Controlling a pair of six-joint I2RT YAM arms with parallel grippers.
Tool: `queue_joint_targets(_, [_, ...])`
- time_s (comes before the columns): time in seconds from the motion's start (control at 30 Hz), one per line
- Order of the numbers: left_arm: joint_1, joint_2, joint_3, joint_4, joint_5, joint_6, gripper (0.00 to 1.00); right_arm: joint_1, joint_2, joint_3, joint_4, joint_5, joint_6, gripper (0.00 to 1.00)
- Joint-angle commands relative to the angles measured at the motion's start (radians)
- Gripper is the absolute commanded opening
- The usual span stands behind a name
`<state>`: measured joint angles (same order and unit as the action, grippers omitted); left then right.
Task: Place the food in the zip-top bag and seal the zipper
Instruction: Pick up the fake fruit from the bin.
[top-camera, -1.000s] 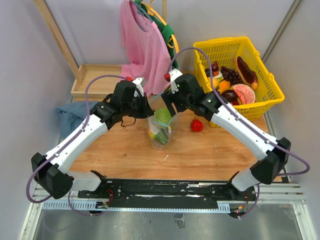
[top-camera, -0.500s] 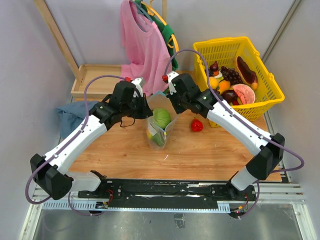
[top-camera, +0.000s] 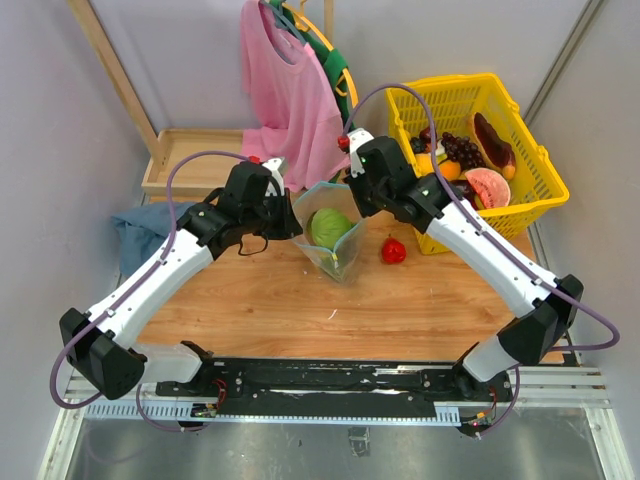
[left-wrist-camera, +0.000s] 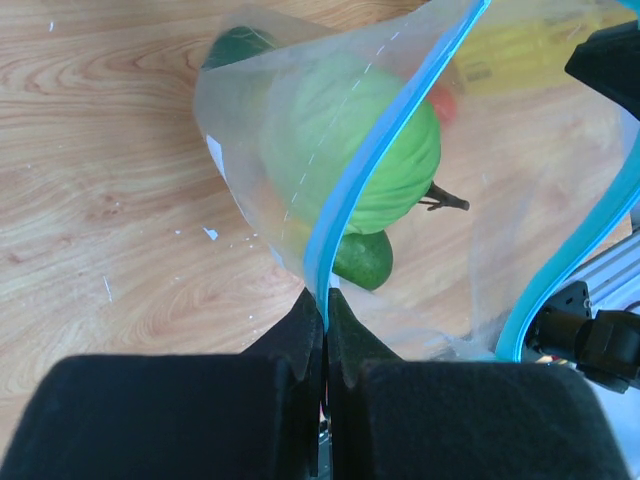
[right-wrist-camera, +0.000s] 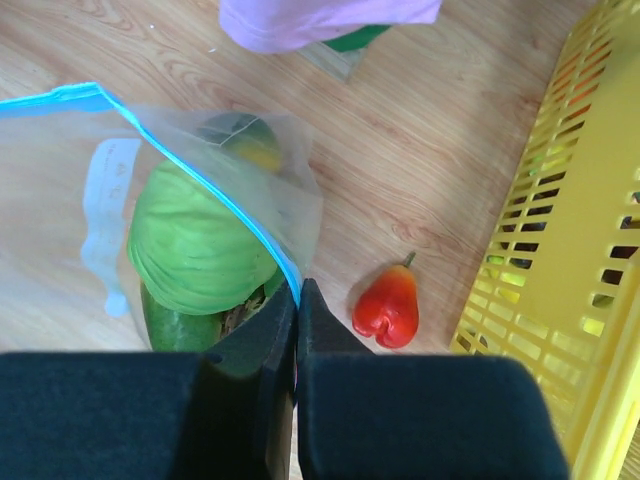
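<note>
My left pincer (left-wrist-camera: 325, 300) and right pincer (right-wrist-camera: 297, 290) are each clamped on the zipper (left-wrist-camera: 372, 150), spreading the bag (top-camera: 346, 258) wide over the table (top-camera: 250, 300).
Inside, a cabbage (top-camera: 325, 226) sits on a dark green fruit (left-wrist-camera: 360, 260). A red fruit (top-camera: 393, 250) lies on the wood between bag and basket (top-camera: 525, 215).

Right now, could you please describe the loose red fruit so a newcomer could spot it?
Start at the yellow basket on the right. On the table between it and the clear bag lies a small red fruit with a short stalk. It alone lies loose; the other food sits in basket or bag.
</note>
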<state>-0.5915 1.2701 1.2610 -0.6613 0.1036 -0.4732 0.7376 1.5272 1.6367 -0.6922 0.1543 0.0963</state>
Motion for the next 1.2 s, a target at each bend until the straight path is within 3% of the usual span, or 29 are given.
queue_joint_targets(0.0, [-0.003, 0.01, 0.012, 0.0, 0.02, 0.008, 0.0, -0.02, -0.022, -0.02, 0.043, 0.018, -0.03, 0.0])
queue_joint_targets(0.07, [-0.003, 0.026, 0.016, 0.001, 0.03, 0.01, 0.0, -0.024, -0.024, -0.017, 0.043, -0.007, -0.045, 0.08])
queue_joint_targets(0.23, [-0.002, 0.008, 0.021, 0.012, 0.007, 0.016, 0.0, -0.064, -0.045, 0.017, 0.011, -0.057, -0.104, 0.46])
queue_joint_targets(0.37, [-0.003, -0.004, 0.003, 0.031, 0.012, 0.015, 0.0, -0.134, -0.072, 0.064, -0.032, -0.089, -0.14, 0.61])
queue_joint_targets(0.83, [-0.002, -0.007, 0.004, 0.027, -0.001, 0.024, 0.0, -0.577, -0.042, 0.045, -0.086, -0.114, -0.165, 0.78])
queue_joint_targets(1.0, [-0.002, -0.006, 0.005, 0.025, -0.004, 0.028, 0.0, -0.753, 0.08, 0.044, -0.104, -0.278, -0.174, 0.81])
queue_joint_targets(1.17, [-0.002, -0.008, 0.004, 0.021, -0.004, 0.033, 0.0, -0.814, 0.201, 0.094, -0.175, -0.409, -0.316, 0.87])
